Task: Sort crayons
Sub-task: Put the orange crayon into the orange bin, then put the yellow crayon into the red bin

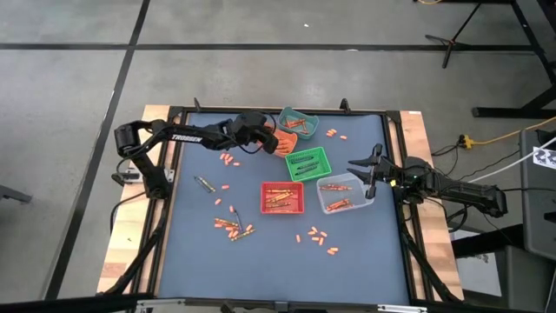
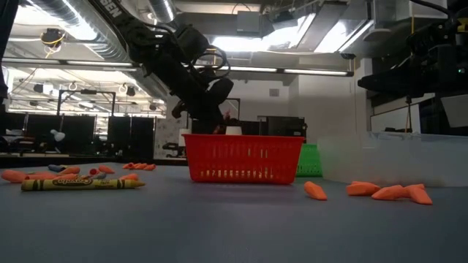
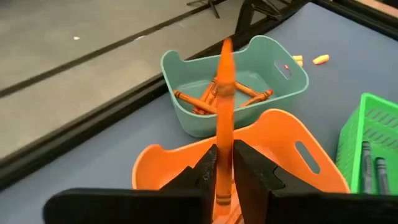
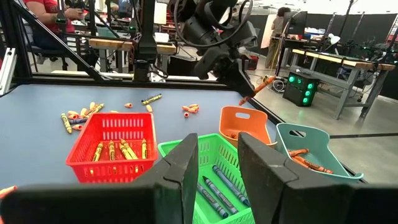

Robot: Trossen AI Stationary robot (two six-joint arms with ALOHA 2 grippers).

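A: Quick, what does my left wrist view give that the overhead doesn't?

B: My left gripper (image 3: 224, 163) has a long orange crayon (image 3: 223, 106) standing upright between the two dark fingers (image 3: 252, 168), over the small orange plastic bin (image 3: 286, 146). From above, the left gripper (image 1: 261, 132) is a dark blob by that orange bin (image 1: 280, 142); the stick isn't readable there.

A: Other views?

B: The right wrist view catches the same crayon (image 4: 261, 85) jutting sideways from the left gripper (image 4: 244, 87), above the orange bin (image 4: 244, 126). It also shows yellow crayons in the red mesh basket (image 4: 112, 144) and dark ones in the green mesh basket (image 4: 214, 177). The low view shows the red basket's wall (image 2: 243, 158), with a yellow crayon (image 2: 82, 184) lying in front.

A: Hidden bits?

B: The crayon's lower end is buried between my fingers. The teal plastic bin (image 3: 249, 87) holds several orange crayons crossed over each other. The clear plastic bin (image 1: 346, 193) is plainly visible at table level. Loose orange stubs (image 1: 316, 238) are scattered on the dark blue table mat (image 1: 200, 252).

A: Grip?

B: Left jaws stand a narrow gap apart, pads against the crayon's sides. My right gripper (image 1: 368, 169) sits over the clear bin, fingers (image 4: 264, 168) apart, holding nothing.
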